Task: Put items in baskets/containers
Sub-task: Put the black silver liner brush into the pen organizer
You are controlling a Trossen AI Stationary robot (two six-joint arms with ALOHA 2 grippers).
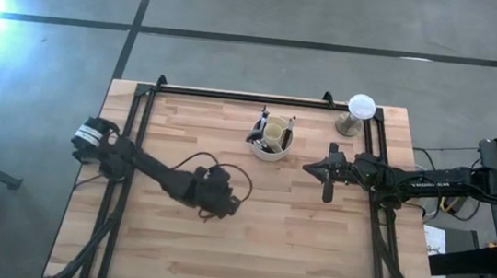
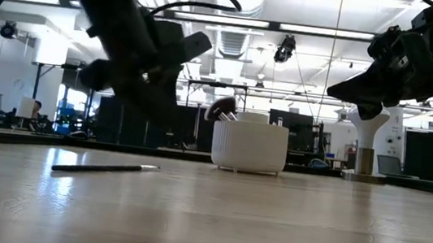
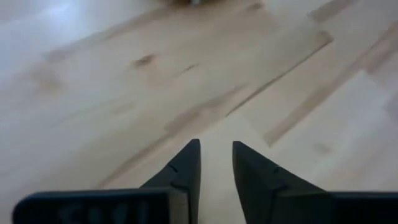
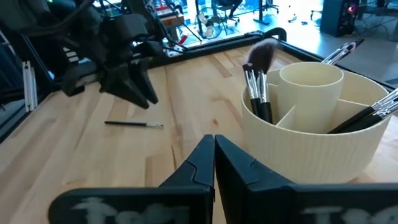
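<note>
A cream round holder (image 1: pixel 271 140) (image 4: pixel 311 134) with inner dividers stands on the far middle of the table. Several dark-handled brushes (image 4: pixel 258 93) stand in it, one with a fluffy head (image 4: pixel 264 56). One thin dark brush (image 4: pixel 134 124) (image 2: pixel 105 168) lies flat on the wood. My left gripper (image 1: pixel 223 203) (image 3: pixel 216 149) hovers above the table close to that brush, its fingers a narrow gap apart with nothing between them. My right gripper (image 1: pixel 308 168) (image 4: pixel 214 142) is shut and empty. It hangs in the air to the right of the holder, pointing left.
A white flared piece with a flat round top on a grey metal base sits at the far right corner. A black metal frame (image 1: pixel 235 94) runs along the far and side edges. Bare wood (image 1: pixel 264 252) fills the near half of the table.
</note>
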